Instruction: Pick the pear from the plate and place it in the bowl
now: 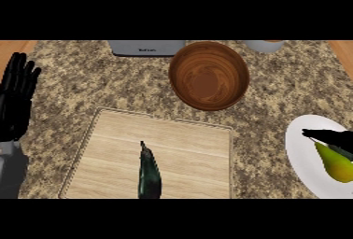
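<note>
Right hand (335, 139) fingers over yellow-green pear (335, 164) on white round plate (298, 140), apparently touching stem end; grip unclear; pear's long axis runs toward viewer.

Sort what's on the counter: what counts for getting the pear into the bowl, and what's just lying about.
For the job: pear, white plate, wooden bowl, right hand reaching over the pear.

Lying about: cutting board, dark vegetable, grey appliance, grey cup, resting left hand.

pale wooden cutting board (172, 144) lying on speckled granite counter (89, 79) | dark green cucumber (148, 175) resting on board | grey metal appliance (146, 48) sitting at far edge
</note>
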### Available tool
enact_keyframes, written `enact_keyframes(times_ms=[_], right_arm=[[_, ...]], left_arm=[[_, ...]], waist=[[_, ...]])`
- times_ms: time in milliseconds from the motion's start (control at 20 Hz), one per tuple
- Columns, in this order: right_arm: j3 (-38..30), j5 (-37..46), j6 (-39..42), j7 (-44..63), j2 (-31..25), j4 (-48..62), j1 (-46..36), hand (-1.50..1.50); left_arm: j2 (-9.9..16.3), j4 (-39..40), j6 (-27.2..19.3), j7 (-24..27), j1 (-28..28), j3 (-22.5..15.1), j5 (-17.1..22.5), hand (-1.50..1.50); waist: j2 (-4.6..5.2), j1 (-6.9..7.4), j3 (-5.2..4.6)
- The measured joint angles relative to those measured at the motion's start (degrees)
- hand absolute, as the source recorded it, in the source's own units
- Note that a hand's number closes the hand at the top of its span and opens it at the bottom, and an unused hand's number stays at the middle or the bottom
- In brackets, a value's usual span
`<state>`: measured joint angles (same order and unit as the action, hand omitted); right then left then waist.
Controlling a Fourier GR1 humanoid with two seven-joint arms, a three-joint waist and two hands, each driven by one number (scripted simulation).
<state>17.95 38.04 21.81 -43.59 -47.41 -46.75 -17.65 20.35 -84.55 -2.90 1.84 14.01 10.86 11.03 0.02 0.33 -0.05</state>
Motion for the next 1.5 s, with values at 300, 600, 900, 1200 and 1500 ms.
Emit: enact_keyframes(times_ms=[300, 600, 900, 1200, 1500], right_arm=[[-0.84, 3.92, -1.14, -0.96, 1.97, 5.0, -2.74, 1.5], [-3.33, 4.37, -5.73, -5.18, 4.18, 9.95, -5.27, 1.5], [-5.21, 5.43, -9.08, -9.01, 4.23, 12.45, -5.59, 1.5], [-13.16, 1.74, -13.17, 7.45, 2.17, 15.35, -1.11, 1.5], [-20.07, -1.18, -22.55, 25.55, 1.25, 14.95, 4.19, 1.5]], left_arm=[[-0.8, -1.13, 0.16, -0.91, 0.11, 0.18, -0.6, 0.0], [-1.85, -0.62, 0.08, -0.06, -0.01, -0.18, -1.63, 0.0], [-1.5, -1.27, 0.73, -1.13, 0.08, 0.75, -1.43, 0.0], [-0.53, -1.72, 0.34, -1.1, -2.34, 2.64, -1.36, 0.0], [-0.24, -1.57, 0.22, -0.35, -3.91, 3.63, -1.41, 0.0]], waist=[[-0.18, 0.04, -0.25], [-0.26, 0.17, -0.47], [-0.19, 0.09, -0.3], [-1.14, -3.16, -0.66], [-1.43, -5.08, -0.66]])
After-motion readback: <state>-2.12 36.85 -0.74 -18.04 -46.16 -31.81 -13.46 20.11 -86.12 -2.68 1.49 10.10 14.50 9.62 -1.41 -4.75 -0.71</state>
